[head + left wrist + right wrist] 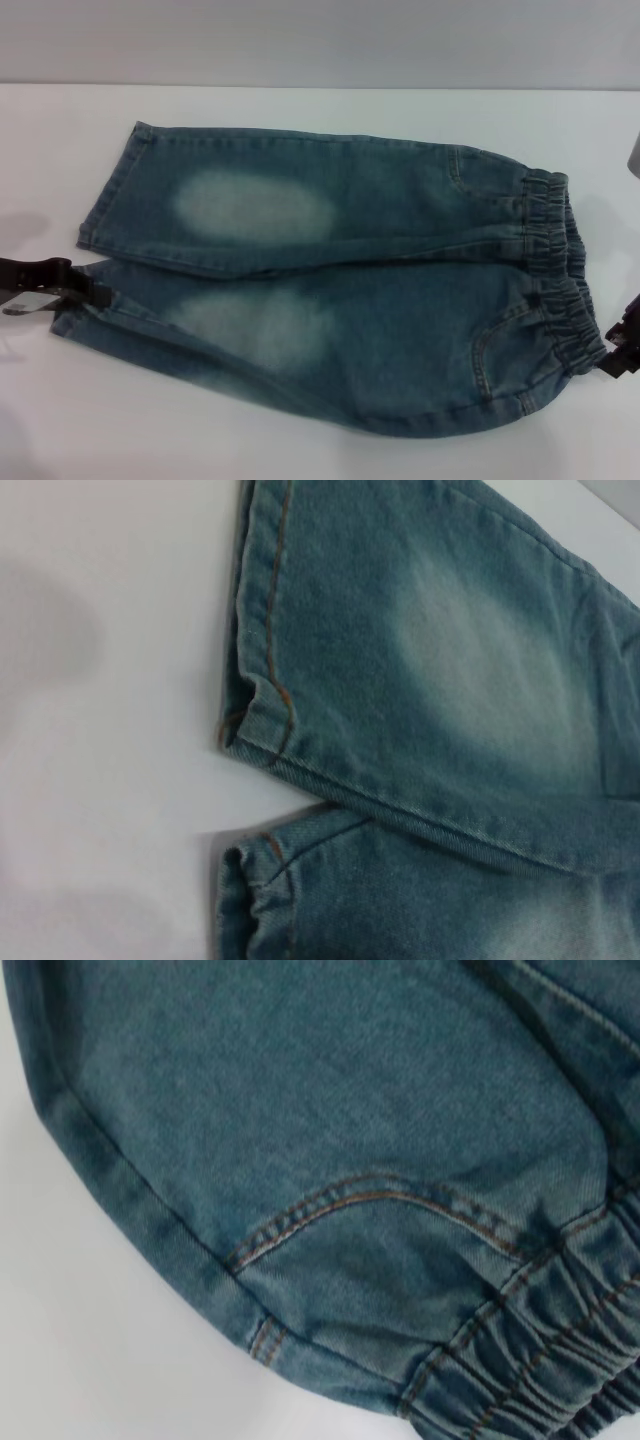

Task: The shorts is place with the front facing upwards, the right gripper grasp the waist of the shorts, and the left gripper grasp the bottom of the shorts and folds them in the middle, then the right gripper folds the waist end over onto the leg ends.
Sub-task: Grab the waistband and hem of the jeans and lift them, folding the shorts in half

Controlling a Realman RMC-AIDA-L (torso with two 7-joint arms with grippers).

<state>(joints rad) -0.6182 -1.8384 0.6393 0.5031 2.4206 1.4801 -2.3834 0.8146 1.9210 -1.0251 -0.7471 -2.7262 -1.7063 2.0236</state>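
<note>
- On the white table [300,455], at the far left of the head view, the left gripper [92,289] lies low and reaches in from the edge; its dark fingers meet the hem of the nearer leg, and they look pinched on the denim there, though the fingertips are partly lost against the cloth.
- Just beside it sits the bottom of the shorts [105,195]: two straight hems, the farther one lying flat, the nearer one slightly puckered. The left wrist view shows both hems [262,660] with tan stitching and a narrow wedge of table between them.
- Across the middle, the shorts [400,200] lie spread flat, legs pointing left, a pale oval patch on each leg.
- Toward the right, the waist [555,260] is a gathered elastic band; the right wrist view shows it [540,1350] beside a curved stitched pocket seam [370,1200].
- At the right edge, the right gripper [620,350] touches the near corner of the waistband; its claw is partly open, not yet pinching.
</note>
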